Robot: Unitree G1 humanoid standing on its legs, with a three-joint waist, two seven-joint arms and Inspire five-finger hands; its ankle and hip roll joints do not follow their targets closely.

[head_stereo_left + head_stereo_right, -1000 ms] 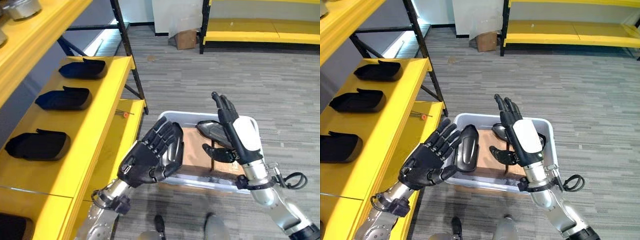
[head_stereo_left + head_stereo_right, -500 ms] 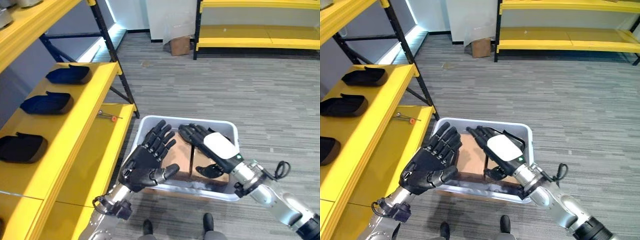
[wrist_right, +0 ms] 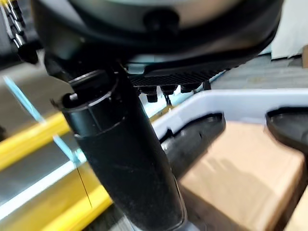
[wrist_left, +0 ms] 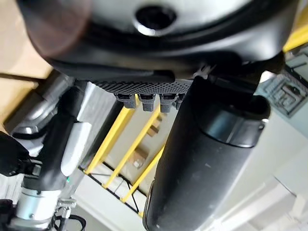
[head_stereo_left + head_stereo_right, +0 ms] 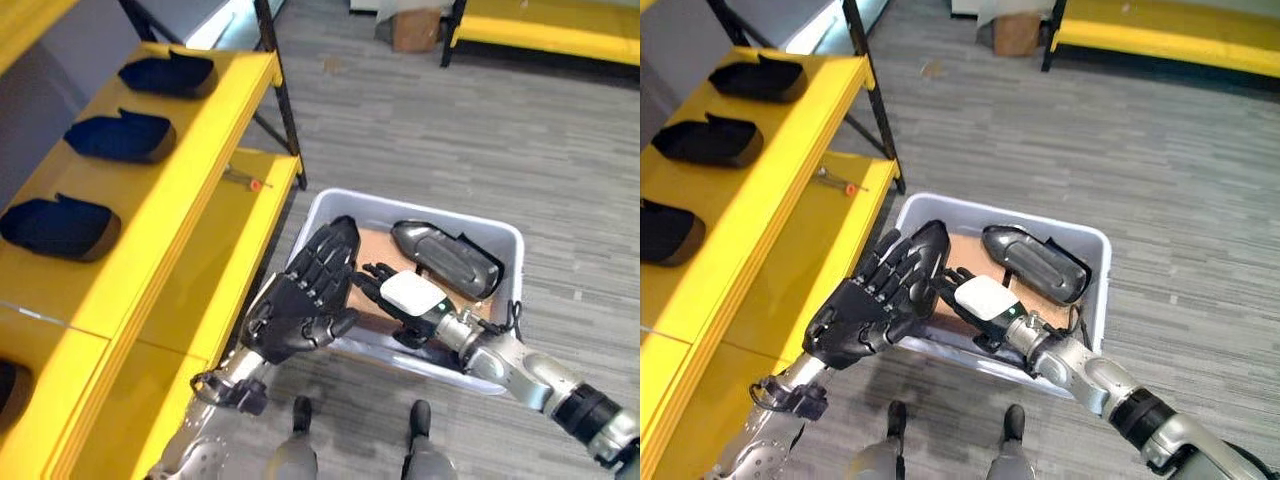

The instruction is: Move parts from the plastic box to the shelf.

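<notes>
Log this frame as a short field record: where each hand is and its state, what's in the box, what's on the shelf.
left hand: over the box's near-left corner, fingers straight, holding nothing
right hand: low inside the box, fingers extended toward the left hand, nothing visibly held
plastic box: grey, on the floor beside the shelf, cardboard liner inside
parts in box: two dark parts, one at the left under the left hand, one lying along the far-right side
shelf: yellow, four dark parts in a row on the upper level
shelf parts
lower shelf board: small red-tipped tool
</notes>
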